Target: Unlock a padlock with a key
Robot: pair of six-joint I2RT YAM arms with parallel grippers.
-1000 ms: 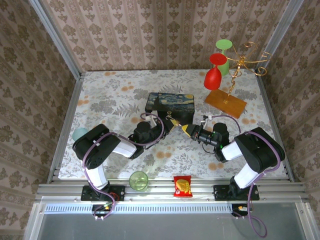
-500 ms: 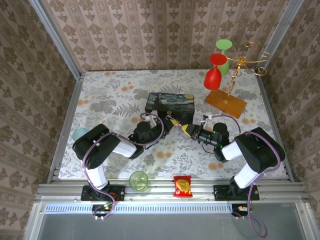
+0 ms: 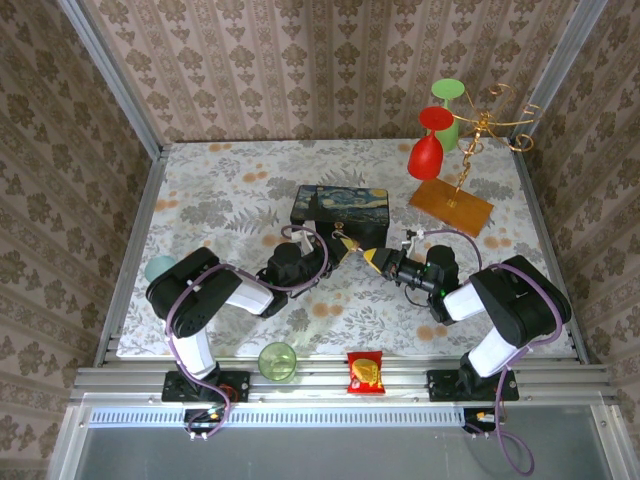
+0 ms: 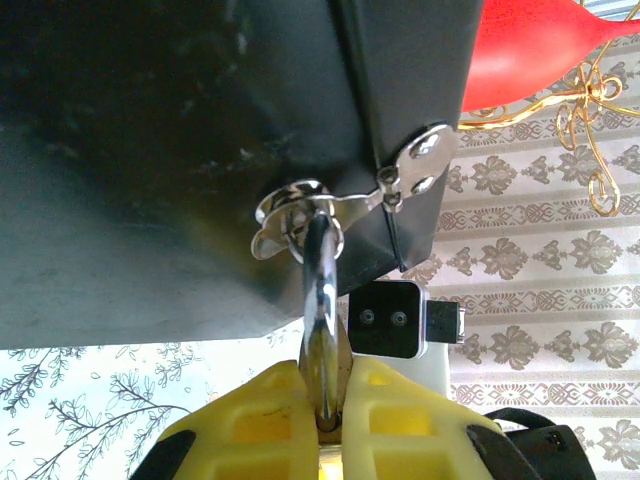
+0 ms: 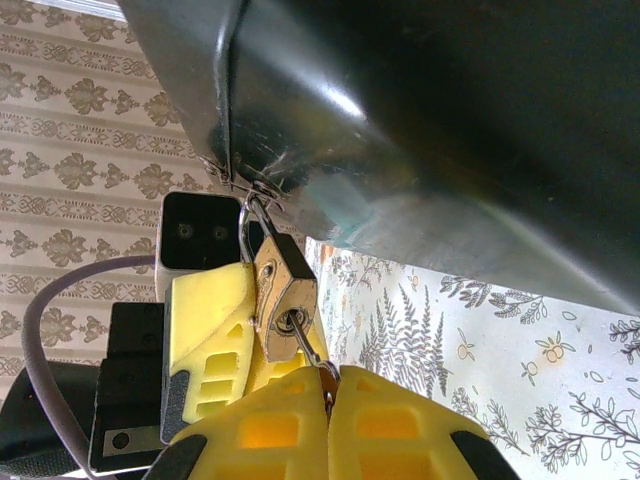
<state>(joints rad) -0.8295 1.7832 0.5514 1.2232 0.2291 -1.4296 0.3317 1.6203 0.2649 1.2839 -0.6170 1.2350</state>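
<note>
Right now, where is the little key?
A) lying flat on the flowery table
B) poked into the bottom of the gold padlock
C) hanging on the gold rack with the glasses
B: in the right wrist view the key runs from the closed right end effector straight into the keyhole of the padlock.

Top external looked down from high behind the near edge, over the whole table [image 3: 200, 180]. Wrist cameras, very close, faced each other across the padlock [image 5: 285, 290] on the painted box [image 3: 340, 205].
</note>
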